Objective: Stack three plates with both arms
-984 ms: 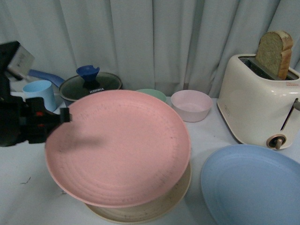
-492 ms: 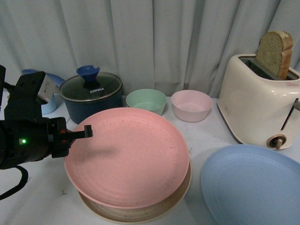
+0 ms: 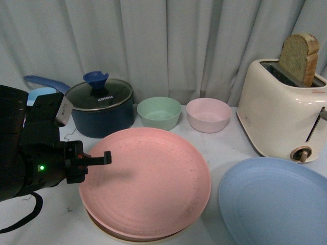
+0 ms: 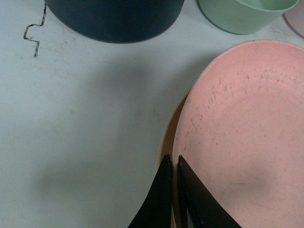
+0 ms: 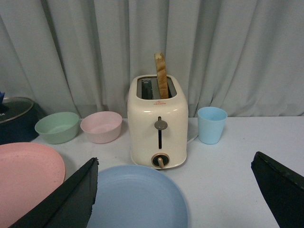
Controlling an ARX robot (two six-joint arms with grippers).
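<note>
Pink plate (image 3: 148,184) on cream plate (image 4: 166,137), lower centre; left gripper (image 4: 173,157) pinches its rim; right gripper (image 5: 175,164) wide, empty; next, likely: release, fetch blue plate (image 3: 276,199).

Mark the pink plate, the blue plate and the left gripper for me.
pink plate (image 3: 153,184), front view, centre of its face.
blue plate (image 3: 276,201), front view, centre of its face.
left gripper (image 4: 173,161), left wrist view, between its fingertips.

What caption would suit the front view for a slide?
Left pincer grips pink plate over cream plate; blue plate lies by toaster.
</note>
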